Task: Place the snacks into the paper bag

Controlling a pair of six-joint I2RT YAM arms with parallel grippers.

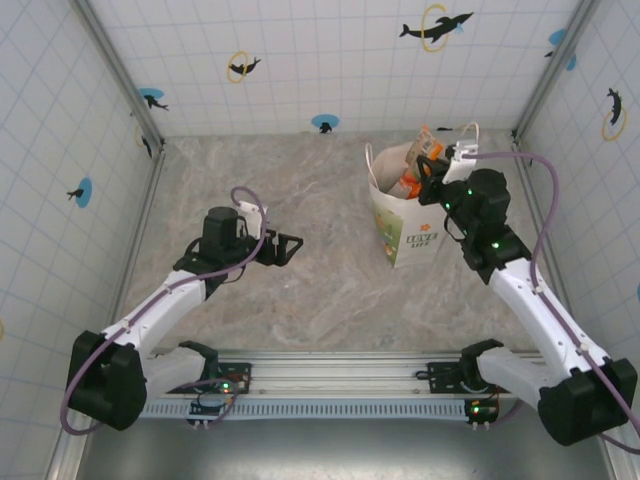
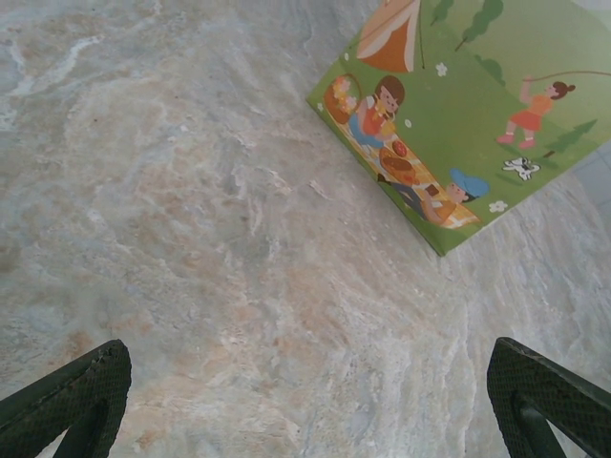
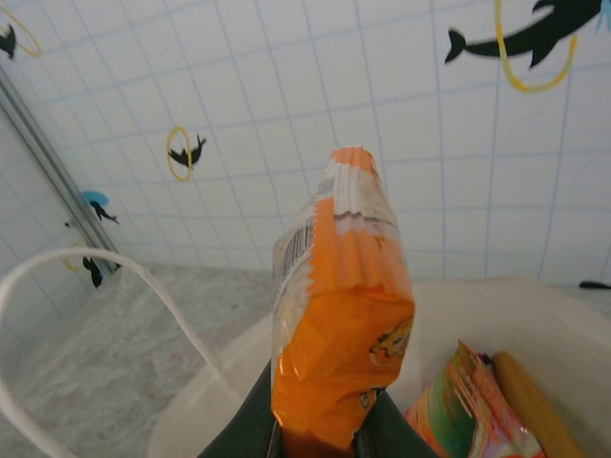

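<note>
The white paper bag (image 1: 405,222) stands upright at the back right of the table, with several snacks (image 1: 412,160) lying inside it. My right gripper (image 1: 432,178) hovers over the bag's mouth, shut on an orange snack packet (image 3: 344,315) that stands upright between its jaws (image 3: 320,441). Below it, inside the bag's white rim (image 3: 496,301), lie a green-and-orange packet (image 3: 456,412) and a slim orange bar (image 3: 535,401). My left gripper (image 1: 285,246) is open over bare table at centre left, its fingertips (image 2: 76,401) wide apart with nothing between them (image 2: 305,410). The bag's cartoon print (image 2: 458,124) faces it.
A thin white loop handle (image 3: 143,286) arcs up at the left of the bag's mouth. Tiled walls with dolphin stickers (image 1: 435,27) close in the marbled table (image 1: 300,290) on three sides. A metal rail (image 1: 330,380) with the arm bases runs along the near edge.
</note>
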